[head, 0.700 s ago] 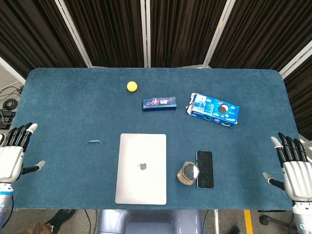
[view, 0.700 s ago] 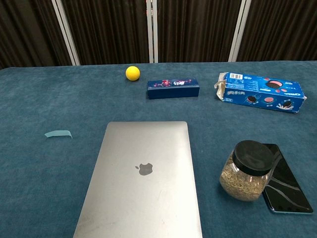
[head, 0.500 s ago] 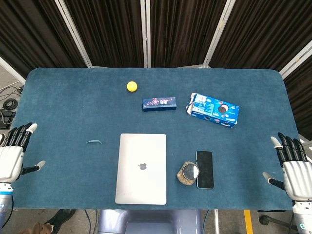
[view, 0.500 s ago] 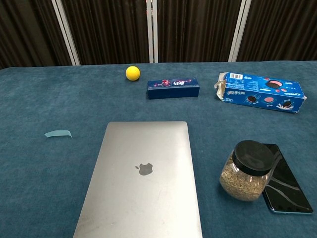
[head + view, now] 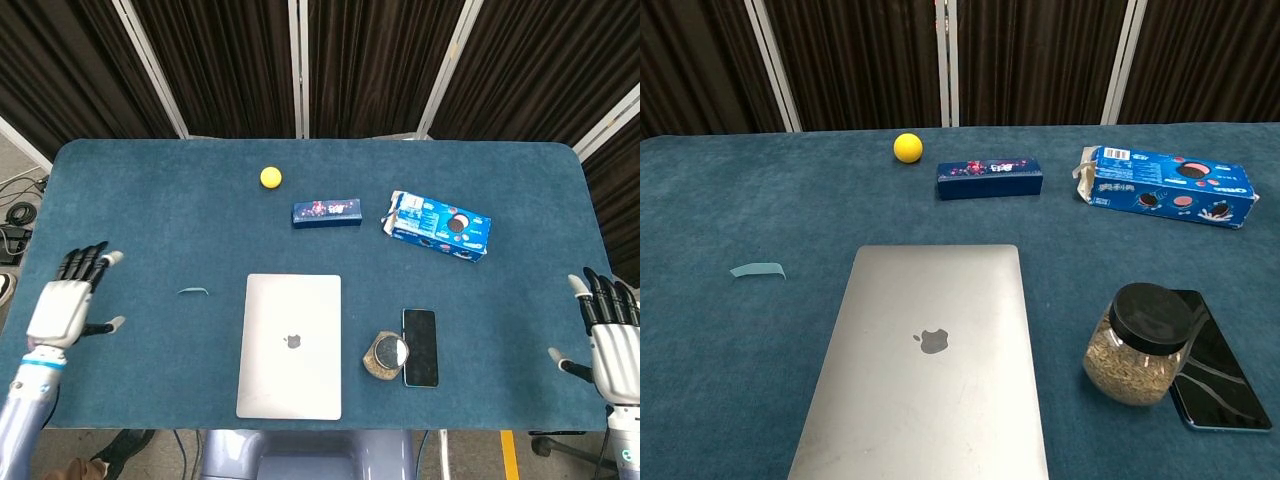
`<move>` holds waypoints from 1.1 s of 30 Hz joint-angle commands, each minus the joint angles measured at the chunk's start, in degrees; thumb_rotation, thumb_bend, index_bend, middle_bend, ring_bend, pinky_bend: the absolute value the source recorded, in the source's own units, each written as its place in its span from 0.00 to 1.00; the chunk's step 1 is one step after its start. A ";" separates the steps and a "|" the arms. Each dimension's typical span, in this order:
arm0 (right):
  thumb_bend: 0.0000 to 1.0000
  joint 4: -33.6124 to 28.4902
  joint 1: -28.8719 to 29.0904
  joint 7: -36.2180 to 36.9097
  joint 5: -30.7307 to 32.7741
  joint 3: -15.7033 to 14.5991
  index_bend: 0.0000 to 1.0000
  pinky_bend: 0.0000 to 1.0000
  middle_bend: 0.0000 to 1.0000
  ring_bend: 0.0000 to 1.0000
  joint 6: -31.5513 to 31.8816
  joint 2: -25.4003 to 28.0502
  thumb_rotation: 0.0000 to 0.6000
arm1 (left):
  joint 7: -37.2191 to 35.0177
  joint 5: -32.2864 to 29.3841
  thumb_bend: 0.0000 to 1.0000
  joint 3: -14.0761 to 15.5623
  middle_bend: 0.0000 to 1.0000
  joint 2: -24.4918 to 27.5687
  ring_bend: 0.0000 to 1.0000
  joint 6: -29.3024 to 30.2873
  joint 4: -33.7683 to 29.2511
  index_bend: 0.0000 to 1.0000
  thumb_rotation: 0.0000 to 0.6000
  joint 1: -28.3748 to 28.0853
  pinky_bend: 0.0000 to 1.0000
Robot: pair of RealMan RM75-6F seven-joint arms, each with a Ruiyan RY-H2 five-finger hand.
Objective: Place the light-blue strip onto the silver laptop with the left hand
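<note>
Head view, left side: left hand (image 5: 62,306), fingers spread, holding nothing, over the table's (image 5: 140,200) left edge, well left of the silver laptop (image 5: 290,345). Chest view does not show it.

Light-blue strip (image 5: 192,291): standing on its long edge on the cloth, just left of the laptop's upper-left corner, between laptop and left hand. Long axis runs left to right, roughly square to the laptop's long side. Chest view places it (image 5: 757,270) likewise left of the laptop (image 5: 927,360), one end slightly curled.

Key relation: strip lies to the right of the left hand, toward the laptop; the left hand is far the nearer. Judged: reach rightward, pinch a thin upright piece, carry on the same way to the lid.

Right hand (image 5: 612,345): fingers apart, empty, well right of the laptop, over the table's right edge.

Change since 0.7 s ago: left hand has moved in over the table, toward the strip; right hand sits slightly farther right; strip and laptop unmoved.
</note>
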 commanded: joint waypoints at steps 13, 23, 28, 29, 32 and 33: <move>0.00 2.07 0.85 -0.47 2.88 0.80 0.07 0.00 0.00 0.00 -1.93 -1.08 1.00 | 6.25 -11.62 0.24 -3.09 0.00 -15.43 0.00 -14.49 15.77 0.41 1.00 -10.89 0.00; 0.00 3.08 1.14 -0.46 3.45 0.83 0.07 0.00 0.00 0.00 -2.53 -1.65 1.00 | 4.96 -12.85 0.31 -3.08 0.00 -19.56 0.00 -17.62 22.00 0.45 1.00 -13.28 0.00; 0.00 3.30 1.21 -0.34 3.85 0.89 0.07 0.00 0.00 0.00 -2.77 -1.69 1.00 | 4.28 -13.06 0.32 -3.19 0.00 -20.82 0.00 -18.10 24.15 0.47 1.00 -13.92 0.00; 0.00 3.33 1.23 -0.31 3.89 0.90 0.07 0.00 0.00 0.00 -2.82 -1.70 1.00 | 4.21 -13.14 0.32 -3.17 0.00 -20.98 0.00 -18.29 24.41 0.47 1.00 -14.04 0.00; 0.00 3.42 1.30 -0.28 3.92 0.88 0.07 0.00 0.00 0.00 -2.91 -1.73 1.00 | 4.10 -13.36 0.35 -3.09 0.00 -21.53 0.00 -18.64 25.24 0.47 1.00 -14.42 0.00; 0.00 3.43 1.31 -0.24 3.89 0.86 0.07 0.00 0.00 0.00 -2.92 -1.73 1.00 | 4.13 -13.40 0.35 -3.04 0.00 -21.68 0.00 -18.71 25.44 0.47 1.00 -14.52 0.00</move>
